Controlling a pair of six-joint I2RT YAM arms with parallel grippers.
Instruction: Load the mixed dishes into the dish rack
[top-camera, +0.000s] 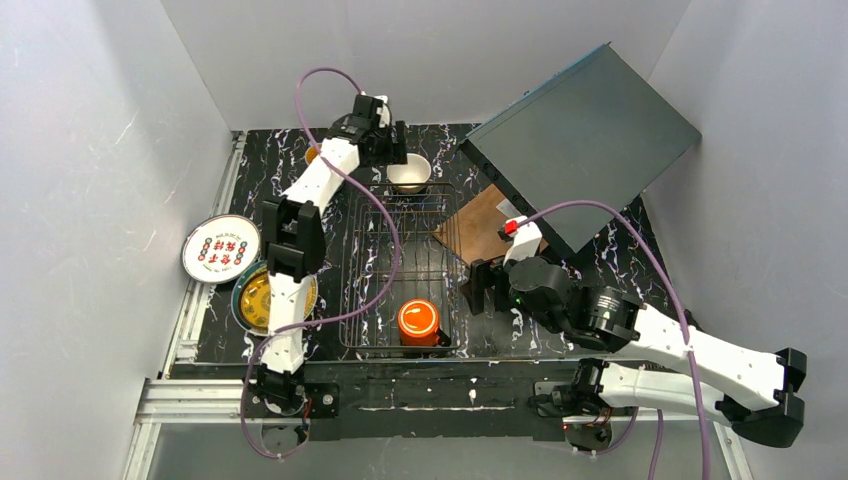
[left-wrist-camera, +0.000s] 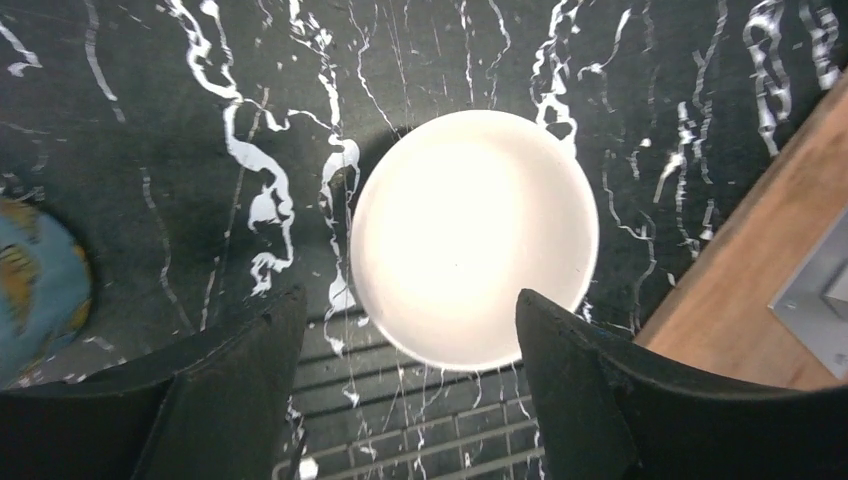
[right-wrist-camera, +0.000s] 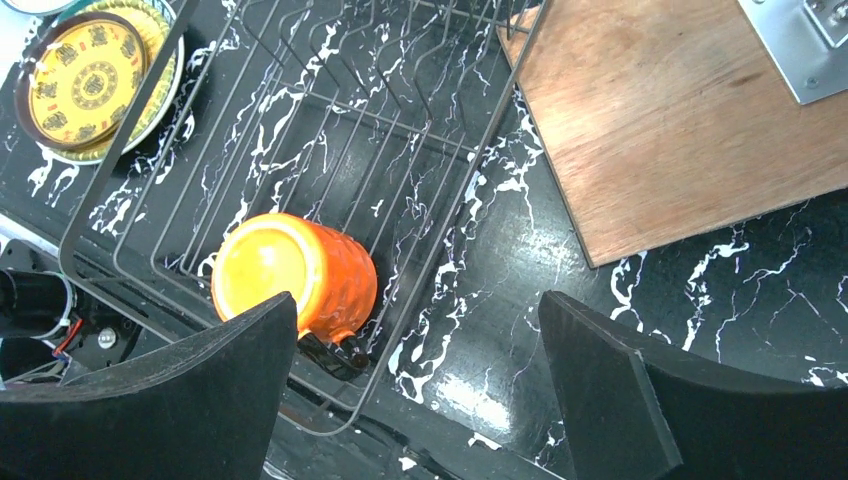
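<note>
Left gripper (left-wrist-camera: 405, 300) spread wide, empty, pointing down over white-and-tan bowl (left-wrist-camera: 475, 235) near worktop (top-camera: 600, 225) far edge, just past dish rack (top-camera: 400, 250); arm stretched long. Right gripper (right-wrist-camera: 418, 298) released, empty, above rack's near right corner, elbow folded. Orange mug (right-wrist-camera: 295, 270) upside down in rack's near end. Blue patterned mug (left-wrist-camera: 35, 280) cut off, blurry.

The top camera overlooks the whole table (top-camera: 262, 172) from high behind, while both wrist cameras look down closely, sharing the dish rack (top-camera: 400, 250) (left-wrist-camera: 420, 425) (right-wrist-camera: 330, 150).
</note>
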